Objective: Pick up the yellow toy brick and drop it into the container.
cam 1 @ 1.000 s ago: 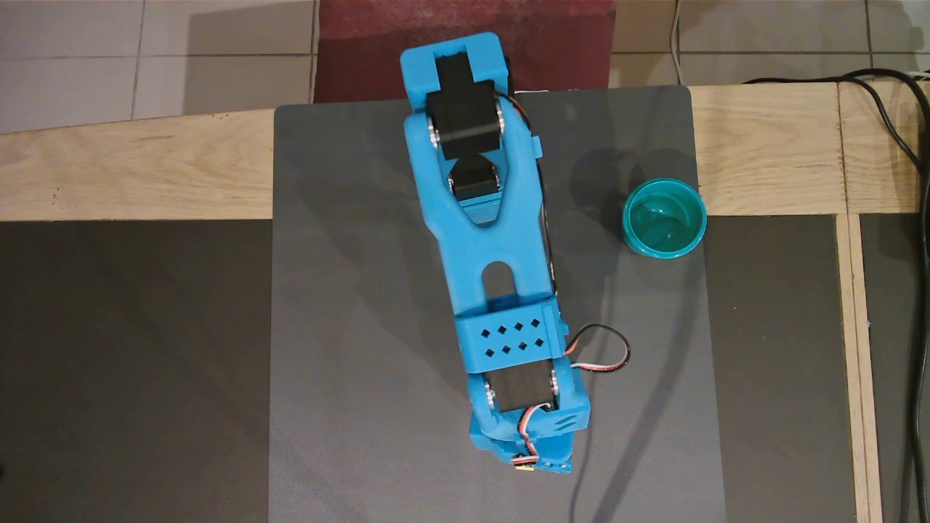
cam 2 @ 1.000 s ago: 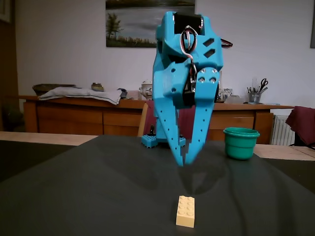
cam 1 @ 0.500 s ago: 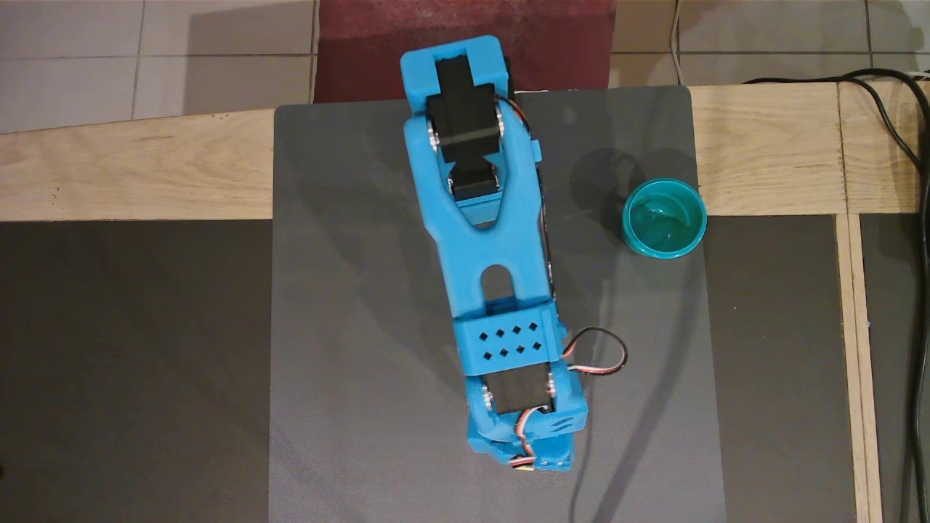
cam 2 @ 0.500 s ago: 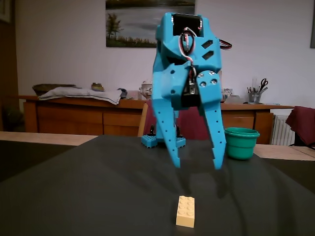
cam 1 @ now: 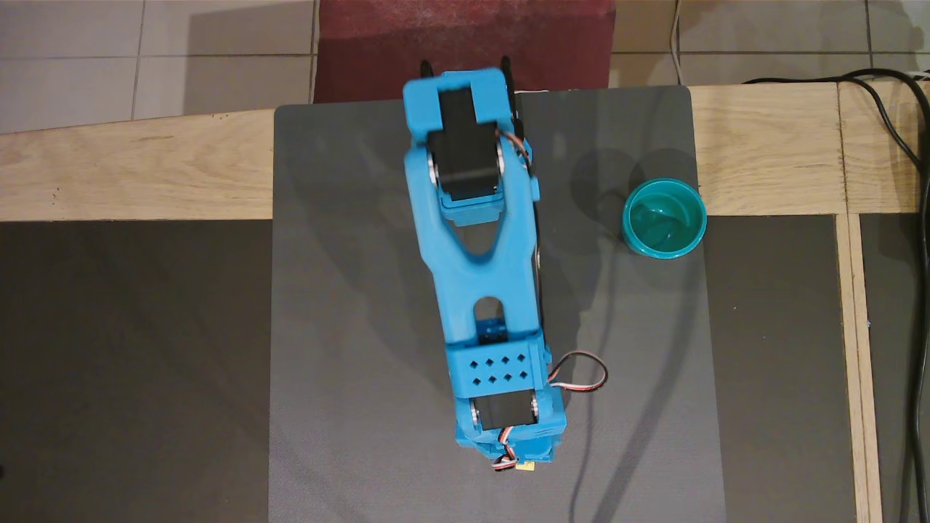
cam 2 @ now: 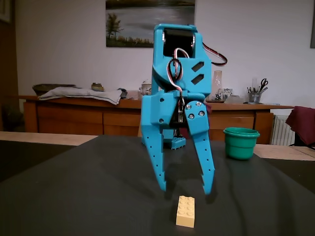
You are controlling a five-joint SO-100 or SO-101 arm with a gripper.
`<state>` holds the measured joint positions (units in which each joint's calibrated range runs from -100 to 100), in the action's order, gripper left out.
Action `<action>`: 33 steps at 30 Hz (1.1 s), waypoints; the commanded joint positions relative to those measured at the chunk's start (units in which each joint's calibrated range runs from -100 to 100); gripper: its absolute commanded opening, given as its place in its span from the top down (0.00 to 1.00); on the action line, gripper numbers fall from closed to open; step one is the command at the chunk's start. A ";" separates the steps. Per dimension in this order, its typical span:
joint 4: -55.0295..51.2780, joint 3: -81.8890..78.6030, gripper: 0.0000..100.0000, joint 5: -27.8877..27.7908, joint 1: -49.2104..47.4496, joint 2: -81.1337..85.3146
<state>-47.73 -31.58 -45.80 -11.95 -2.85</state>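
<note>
In the fixed view the yellow toy brick [cam 2: 186,211] lies studs-up on the dark mat near the front edge. My blue gripper [cam 2: 184,189] hangs open just above and slightly behind it, one fingertip on each side, nothing between them. From overhead the arm [cam 1: 479,269] covers the brick except a small yellow sliver [cam 1: 524,466] at the wrist's lower edge; the fingers are hidden there. The container, a teal-green cup [cam 2: 241,142], stands upright and apart at the right, and in the overhead view its inside holds nothing [cam 1: 664,218].
A grey mat [cam 1: 349,327] covers the middle of the wooden table [cam 1: 138,167]. A servo cable loop [cam 1: 581,374] sticks out right of the wrist. Black cables [cam 1: 912,145] run along the table's right edge. A sideboard with clutter [cam 2: 74,110] stands far behind.
The gripper opened from shut to partway open and came down toward the brick, its tips now close above the mat. Brick and cup have not moved.
</note>
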 commanded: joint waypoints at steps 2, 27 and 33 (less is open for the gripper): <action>1.75 2.43 0.80 -0.10 -0.08 -0.78; 6.64 1.80 0.80 -0.41 -0.93 -0.95; 6.29 1.80 0.80 -1.30 -0.23 -0.95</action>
<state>-41.75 -31.58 -46.64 -12.62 -4.12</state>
